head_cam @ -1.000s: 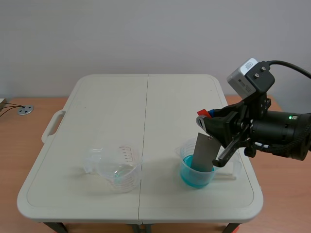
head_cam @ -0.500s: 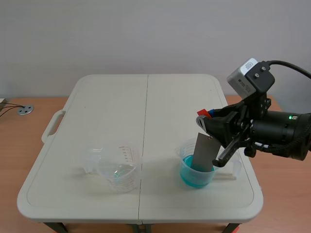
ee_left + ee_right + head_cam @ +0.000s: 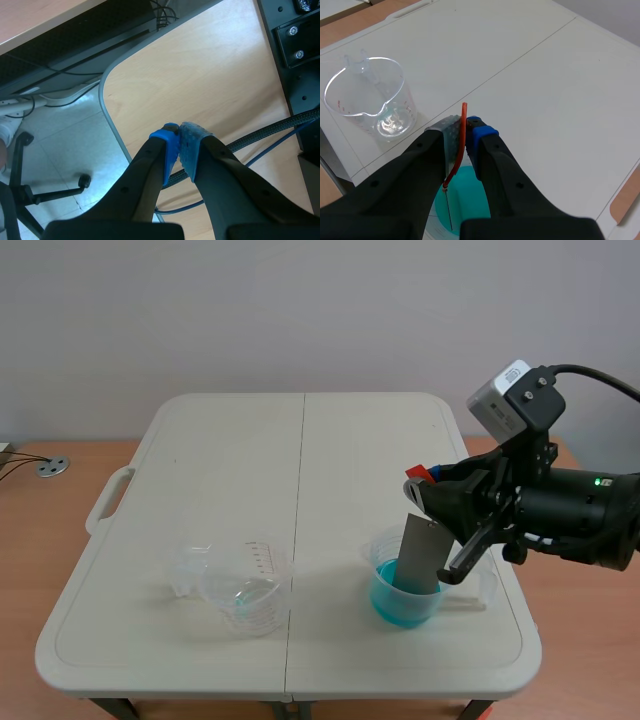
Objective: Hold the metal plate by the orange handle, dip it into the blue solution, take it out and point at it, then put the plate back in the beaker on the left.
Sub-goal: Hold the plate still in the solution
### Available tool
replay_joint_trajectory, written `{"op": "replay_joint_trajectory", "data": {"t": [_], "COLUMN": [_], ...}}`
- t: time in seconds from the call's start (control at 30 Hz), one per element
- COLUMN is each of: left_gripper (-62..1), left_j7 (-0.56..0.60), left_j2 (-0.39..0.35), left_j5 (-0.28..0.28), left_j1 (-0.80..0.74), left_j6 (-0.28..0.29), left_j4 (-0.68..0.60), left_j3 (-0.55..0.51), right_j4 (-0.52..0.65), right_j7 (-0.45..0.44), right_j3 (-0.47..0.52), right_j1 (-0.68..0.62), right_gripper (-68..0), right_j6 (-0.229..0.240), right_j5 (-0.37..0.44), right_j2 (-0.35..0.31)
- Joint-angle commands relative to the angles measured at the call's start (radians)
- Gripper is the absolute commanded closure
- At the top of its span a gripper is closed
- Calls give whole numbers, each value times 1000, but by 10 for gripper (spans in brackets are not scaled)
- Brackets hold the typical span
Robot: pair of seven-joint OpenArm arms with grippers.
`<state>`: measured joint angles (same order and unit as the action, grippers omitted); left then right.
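Right gripper [image 3: 423,480]: I see it over the table's near right corner, angled down. Its two thick black fingers are pinched hard on the orange handle, with only that thin strip between the dotted pads.

Orange handle [image 3: 462,145]: a slim, slightly bowed orange-red strip. In my right wrist view it is edge-on, poking up a little past the fingertips and running down between them.

Metal plate [image 3: 420,555]: a flat, dull grey rectangle with square corners. It hangs below the right gripper, tilted a little. Its lower end is inside the beaker of blue solution and reaches into the liquid.

Beaker of blue solution [image 3: 405,598]: clear plastic, round, with a pouring lip and a handle. It is about half full of bright turquoise liquid and stands by the table's near edge, close to the right corner.

Empty beaker [image 3: 245,590]: the same clear plastic, with red graduation marks on the wall. It sits near the table's near edge, left of the centre seam and well apart from the blue one.

Left gripper [image 3: 179,139]: closed on nothing, its blue dotted pads pressed together. It hangs over a pale wooden surface [image 3: 210,75] with cables.

Table [image 3: 300,440]: matt off-white plastic with rounded corners, a centre seam and a carry handle on its left edge.
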<state>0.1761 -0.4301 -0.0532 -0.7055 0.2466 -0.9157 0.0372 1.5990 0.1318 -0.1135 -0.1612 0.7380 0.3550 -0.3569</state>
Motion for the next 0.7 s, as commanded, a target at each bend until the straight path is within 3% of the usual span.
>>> {"op": "replay_joint_trajectory", "data": {"t": [0.0,0.67], "left_gripper": [-21,-21], "left_j7": [8,8], "left_j2": [-5,-2], "left_j5": [-6,-6], "left_j1": [-6,-6], "left_j6": [4,4], "left_j4": [-12,-12], "left_j3": [2,2], "right_j4": [8,59], "right_j7": [-7,-79], "right_j3": [0,56], "right_j1": [12,12], "right_gripper": [-13,-13], "right_j6": [8,8], "right_j5": [3,16], "right_j2": [-3,-3]}}
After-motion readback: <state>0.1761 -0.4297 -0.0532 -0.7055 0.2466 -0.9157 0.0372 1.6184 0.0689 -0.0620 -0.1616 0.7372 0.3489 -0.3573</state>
